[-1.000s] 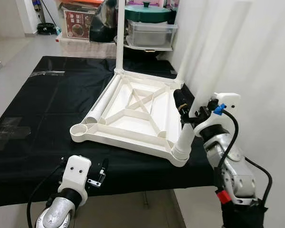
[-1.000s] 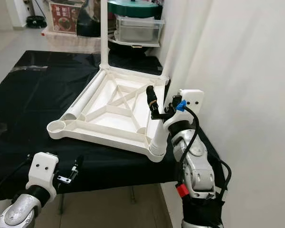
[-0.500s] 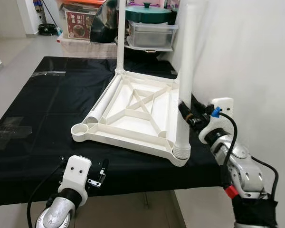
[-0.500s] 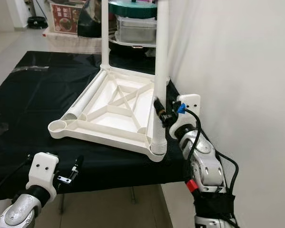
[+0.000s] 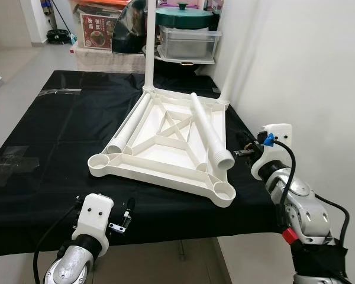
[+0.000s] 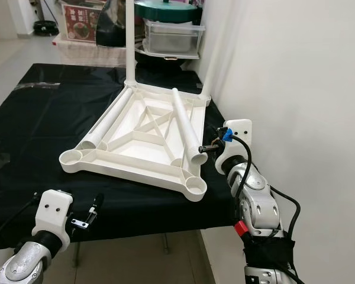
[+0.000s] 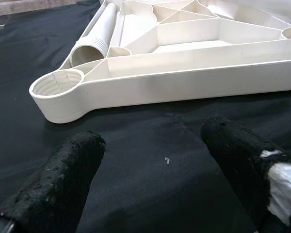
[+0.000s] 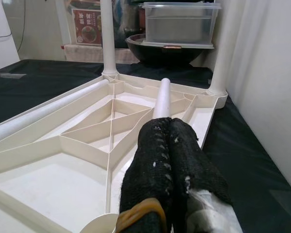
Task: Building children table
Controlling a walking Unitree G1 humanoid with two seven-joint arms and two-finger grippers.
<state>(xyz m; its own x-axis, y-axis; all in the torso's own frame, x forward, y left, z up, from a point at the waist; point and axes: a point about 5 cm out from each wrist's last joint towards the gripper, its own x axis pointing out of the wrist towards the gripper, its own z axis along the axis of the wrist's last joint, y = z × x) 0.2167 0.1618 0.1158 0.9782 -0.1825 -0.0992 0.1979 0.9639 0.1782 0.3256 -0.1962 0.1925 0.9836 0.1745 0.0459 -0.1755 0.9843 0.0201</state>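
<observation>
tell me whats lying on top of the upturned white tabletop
Two loose white leg tubes lie on the tabletop: one along its left edge, one near the right. What is beneath them is hidden.

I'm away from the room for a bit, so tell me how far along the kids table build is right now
About halfway. The white tabletop lies upside down on the black cloth, with two legs standing in its far corner sockets. Nothing is in hand: the right gripper is shut and empty beside the frame, and the left gripper hangs open near the table edge. Left to do: two loose legs lie across the frame, and both near sockets sit empty.
</observation>
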